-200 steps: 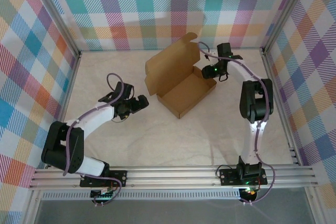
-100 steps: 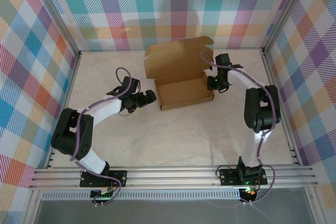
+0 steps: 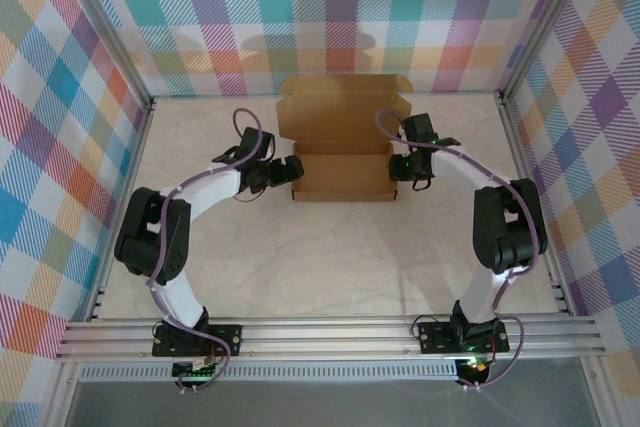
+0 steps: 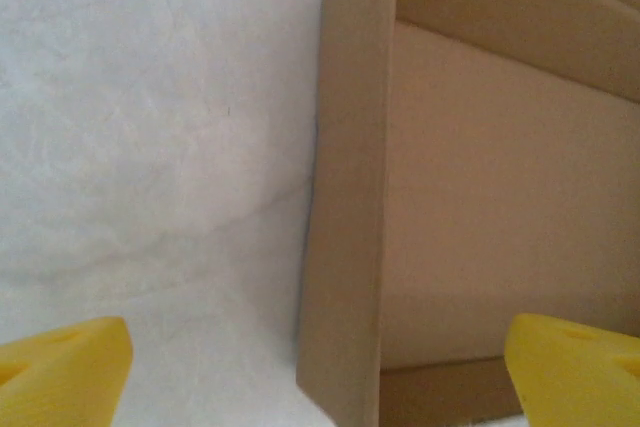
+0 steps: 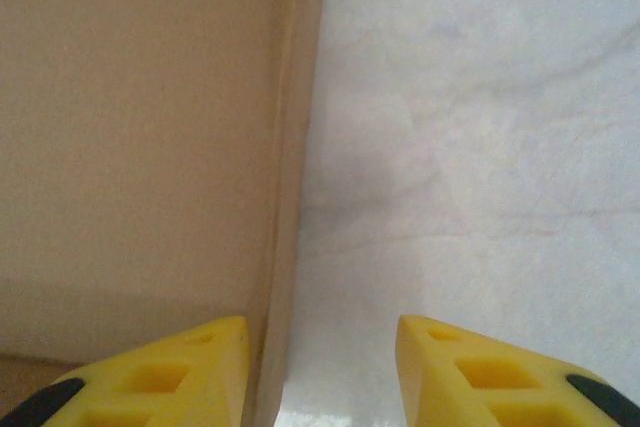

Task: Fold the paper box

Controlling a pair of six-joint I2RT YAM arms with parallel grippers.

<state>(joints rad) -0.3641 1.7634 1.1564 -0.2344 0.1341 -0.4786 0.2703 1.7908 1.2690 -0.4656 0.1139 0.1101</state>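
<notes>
The paper box (image 3: pixel 343 179), plain brown cardboard, sits at the back middle of the table with its long sides parallel to the back wall. Its lid (image 3: pixel 343 112) stands upright behind the open tray. My left gripper (image 3: pixel 292 169) is at the box's left end, open wide. In the left wrist view the left end wall (image 4: pixel 345 247) stands between the yellow fingers (image 4: pixel 65 372), touching neither. My right gripper (image 3: pixel 395 167) is at the right end, open. There the right end wall (image 5: pixel 288 197) lies just beside the left-hand fingertip (image 5: pixel 165 377), with a wide gap to the other.
The white cloth table (image 3: pixel 330 257) stretches in front of the box. Plaid walls (image 3: pixel 340 17) close in the back and both sides. An aluminium rail (image 3: pixel 330 332) carrying both arm bases runs along the near edge.
The box has turned from a diagonal to square with the back wall. Its lid now stands upright. Both grippers have moved in to the box's two ends.
</notes>
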